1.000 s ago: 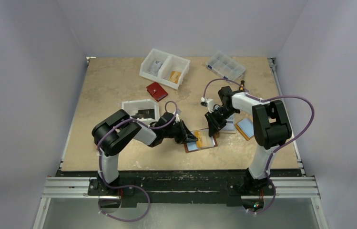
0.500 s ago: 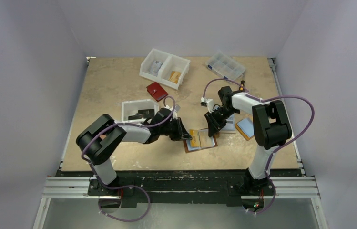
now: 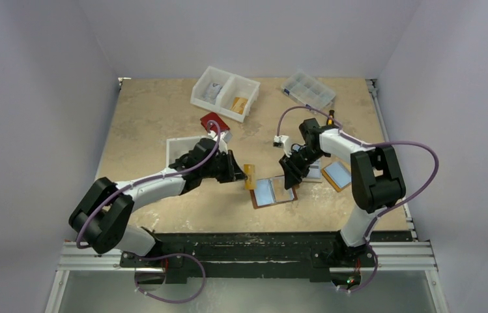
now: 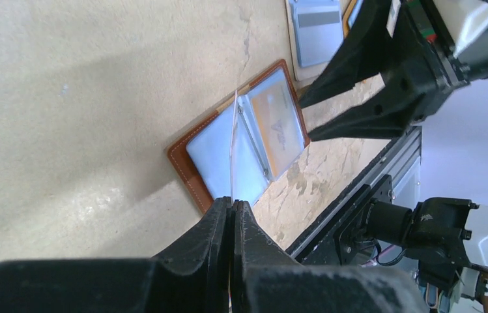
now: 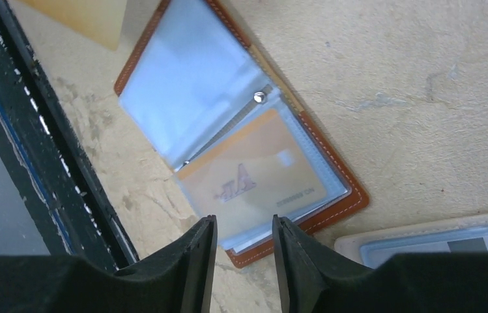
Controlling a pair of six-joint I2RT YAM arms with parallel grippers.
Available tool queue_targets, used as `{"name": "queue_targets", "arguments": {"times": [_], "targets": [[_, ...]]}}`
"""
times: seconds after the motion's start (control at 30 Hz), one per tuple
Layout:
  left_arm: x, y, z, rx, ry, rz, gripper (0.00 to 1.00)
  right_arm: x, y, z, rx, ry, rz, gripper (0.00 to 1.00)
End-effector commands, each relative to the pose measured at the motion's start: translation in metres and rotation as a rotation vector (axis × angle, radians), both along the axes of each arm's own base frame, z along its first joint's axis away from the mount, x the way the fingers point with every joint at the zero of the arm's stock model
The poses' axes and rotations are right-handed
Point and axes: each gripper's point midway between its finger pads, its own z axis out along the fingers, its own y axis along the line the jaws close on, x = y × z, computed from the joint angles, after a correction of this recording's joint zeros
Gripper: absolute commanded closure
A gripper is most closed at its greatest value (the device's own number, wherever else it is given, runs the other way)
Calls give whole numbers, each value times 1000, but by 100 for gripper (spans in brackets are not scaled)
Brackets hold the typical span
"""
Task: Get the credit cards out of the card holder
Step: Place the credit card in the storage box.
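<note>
Held thin orange credit card [image 3: 249, 177] clamped in left gripper [image 4: 232, 203], clear of brown leather card holder [image 3: 273, 193]. Needed next: spread-jawed right gripper [image 5: 243, 228] pinching second card [image 5: 254, 186].

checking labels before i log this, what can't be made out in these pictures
- Left wrist view: the pulled card is edge-on in the left gripper; face hidden.
- Right wrist view: print on the second card, inside the card holder, is blurred behind its sleeve.
- Top view: white bin contents too small.
</note>
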Motion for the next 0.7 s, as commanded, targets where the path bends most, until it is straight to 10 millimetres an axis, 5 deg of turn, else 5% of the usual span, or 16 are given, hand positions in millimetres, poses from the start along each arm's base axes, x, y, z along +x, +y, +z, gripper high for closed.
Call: {"name": "queue_targets", "arguments": {"times": [0.0,0.67], "targets": [[14,11,27,-12,-74,21,100,-7,9,33,112,-90,111,55],[60,68,84,49,-182,88,100,-17,6,51,235,-121,150,53]]}}
